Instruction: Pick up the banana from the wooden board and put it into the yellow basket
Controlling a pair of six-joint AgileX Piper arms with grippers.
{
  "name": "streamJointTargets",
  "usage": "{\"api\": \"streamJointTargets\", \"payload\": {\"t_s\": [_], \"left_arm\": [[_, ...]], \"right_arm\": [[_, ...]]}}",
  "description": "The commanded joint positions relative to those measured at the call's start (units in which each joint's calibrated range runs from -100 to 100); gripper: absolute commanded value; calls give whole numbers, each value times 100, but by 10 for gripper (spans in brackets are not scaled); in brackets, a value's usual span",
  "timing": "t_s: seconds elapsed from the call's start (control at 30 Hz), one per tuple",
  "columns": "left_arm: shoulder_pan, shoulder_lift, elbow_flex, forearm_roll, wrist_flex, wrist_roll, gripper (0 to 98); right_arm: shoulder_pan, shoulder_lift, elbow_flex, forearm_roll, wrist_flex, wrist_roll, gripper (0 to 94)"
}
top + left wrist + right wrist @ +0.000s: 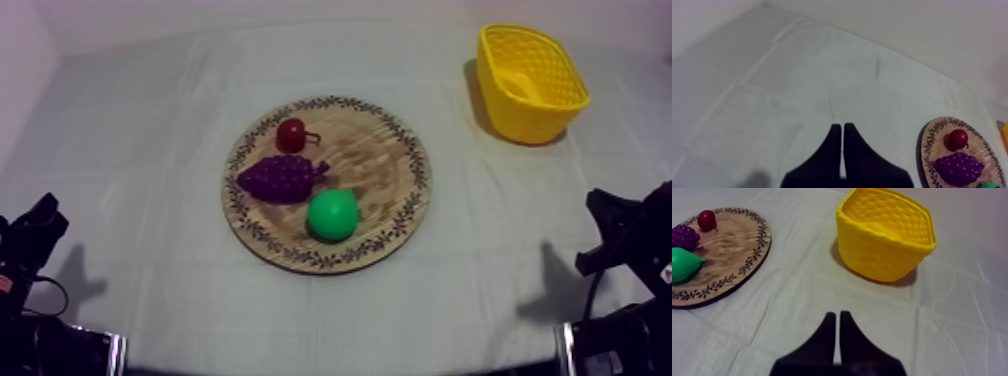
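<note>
Banana [519, 84]: a smooth yellow shape lying inside the yellow basket [548, 118], hard to tell from the weave. The basket stands at two o'clock from the wooden board [385, 160]. The board holds a small red fruit [291, 134] at ten o'clock, grapes [283, 178] at nine and a pear [332, 215] at six. The left gripper [842, 128] and the right gripper [837, 316] are each a narrow wedge, holding nothing.

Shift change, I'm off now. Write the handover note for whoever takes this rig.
Hands: left hand shut, empty, beside the wooden board; right hand shut, empty, before the yellow basket.
Board holds small red fruit, grapes, pear.
A yellow shape inside the basket is likely the banana.
Done: apparently all. Left: confirm the banana.
</note>
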Motion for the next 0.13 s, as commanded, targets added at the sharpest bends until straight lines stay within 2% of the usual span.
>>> {"api": "streamJointTargets", "payload": {"t_s": [0.0,0.1], "left_arm": [[2,-5,-1,3,0,0,1],[2,-5,-1,3,0,-2,1]], "right_arm": [[-3,-5,5,0,2,4,4],[-3,-5,5,0,2,7,4]]}}
